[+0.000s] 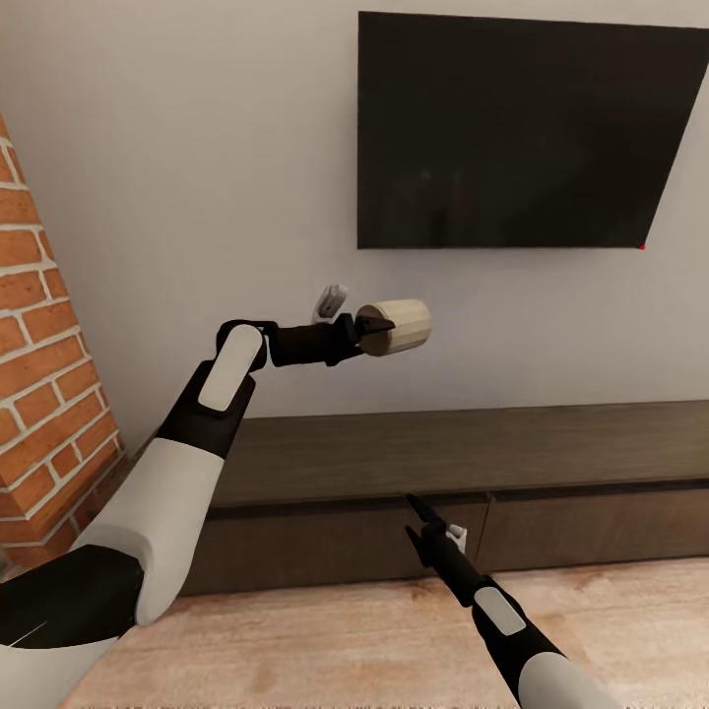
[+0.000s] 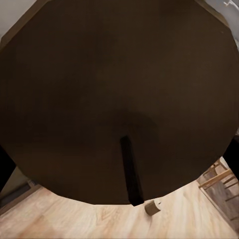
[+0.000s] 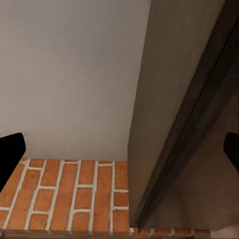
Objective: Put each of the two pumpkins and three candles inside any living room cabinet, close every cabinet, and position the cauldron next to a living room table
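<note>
My left gripper (image 1: 367, 336) is shut on a pale beige candle (image 1: 398, 326), held on its side in the air above the left part of the cabinet (image 1: 443, 453). In the left wrist view the candle's dark end face (image 2: 114, 89) with its wick sits right before the camera. Past it, another small candle (image 2: 153, 207) stands on the wood floor. The cabinet is a long, low, dark-brown unit against the wall, and its visible drawer fronts are shut. My right gripper (image 1: 418, 512) hovers close to the cabinet front, open with nothing between its fingers (image 3: 12, 154).
A black TV (image 1: 522, 128) hangs on the grey wall above the cabinet. The brick fireplace (image 1: 39, 394) juts out at the left beside the cabinet's end (image 3: 199, 99). Light wood floor (image 1: 325, 640) runs in front. A wooden chair (image 2: 221, 181) stands farther off.
</note>
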Controlling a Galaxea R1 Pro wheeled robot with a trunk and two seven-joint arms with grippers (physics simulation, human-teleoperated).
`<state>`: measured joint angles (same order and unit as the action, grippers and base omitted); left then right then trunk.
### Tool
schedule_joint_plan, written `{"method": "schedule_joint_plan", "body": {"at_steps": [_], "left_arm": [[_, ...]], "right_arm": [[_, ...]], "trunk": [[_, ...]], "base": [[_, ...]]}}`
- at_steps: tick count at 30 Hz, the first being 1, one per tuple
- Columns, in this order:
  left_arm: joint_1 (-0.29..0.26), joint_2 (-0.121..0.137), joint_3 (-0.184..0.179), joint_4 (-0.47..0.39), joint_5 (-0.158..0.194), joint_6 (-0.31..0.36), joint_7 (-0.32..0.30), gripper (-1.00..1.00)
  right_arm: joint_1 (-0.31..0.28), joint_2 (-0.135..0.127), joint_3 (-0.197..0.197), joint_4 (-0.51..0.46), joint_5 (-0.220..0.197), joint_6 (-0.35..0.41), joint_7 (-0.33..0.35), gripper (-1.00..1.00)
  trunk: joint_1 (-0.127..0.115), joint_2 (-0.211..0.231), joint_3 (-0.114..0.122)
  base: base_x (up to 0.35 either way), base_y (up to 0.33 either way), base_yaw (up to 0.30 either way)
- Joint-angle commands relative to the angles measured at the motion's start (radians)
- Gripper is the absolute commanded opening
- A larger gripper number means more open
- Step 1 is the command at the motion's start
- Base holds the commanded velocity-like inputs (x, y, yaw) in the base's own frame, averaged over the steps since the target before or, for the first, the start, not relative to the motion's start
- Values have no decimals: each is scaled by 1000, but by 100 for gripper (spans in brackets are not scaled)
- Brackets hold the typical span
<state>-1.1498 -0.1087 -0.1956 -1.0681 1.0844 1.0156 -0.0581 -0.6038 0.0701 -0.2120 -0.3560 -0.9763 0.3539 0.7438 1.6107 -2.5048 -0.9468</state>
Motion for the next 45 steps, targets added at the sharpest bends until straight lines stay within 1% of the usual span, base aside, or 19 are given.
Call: {"method": "schedule_joint_plan", "body": {"at_steps": [1,3,5,18,27,32,38,45], "left_arm": [[0,0,1,0,-3,3,-6,-100],[-1,0,1,0,-3,3,-6,-100],[-1,0,1,0,-3,3,-6,-100],[-1,0,6,-3,-2,3,-7,-100],[-1,0,4,-3,-2,3,-8,-100],[0,0,5,-3,-2,2,-6,-100],[0,-2,2,-3,-1,1,-6,-100],[0,-1,1,-3,-1,1,-7,-100]], "right_arm": [[-1,0,-2,0,-7,8,24,100],[-1,0,-2,0,-5,8,63,100],[0,0,-1,0,-5,8,82,100],[-1,0,-1,-7,-5,8,96,100],[-1,0,-3,-11,-4,5,97,100],[-1,0,-3,-12,-4,-19,98,100],[-1,-1,-3,-12,-5,-27,95,100],[-1,-1,-3,-12,-5,-27,95,100]], "trunk": [[0,-1,-5],[1,-1,-13],[2,-2,-20],[8,-5,-71],[8,-5,-71],[8,-5,-71],[8,-5,-71],[8,-5,-71]], "base": [[0,0,0],[0,0,0],[0,0,0],[0,0,0],[0,0,0],[9,0,0],[201,0,0],[41,0,0]]}}
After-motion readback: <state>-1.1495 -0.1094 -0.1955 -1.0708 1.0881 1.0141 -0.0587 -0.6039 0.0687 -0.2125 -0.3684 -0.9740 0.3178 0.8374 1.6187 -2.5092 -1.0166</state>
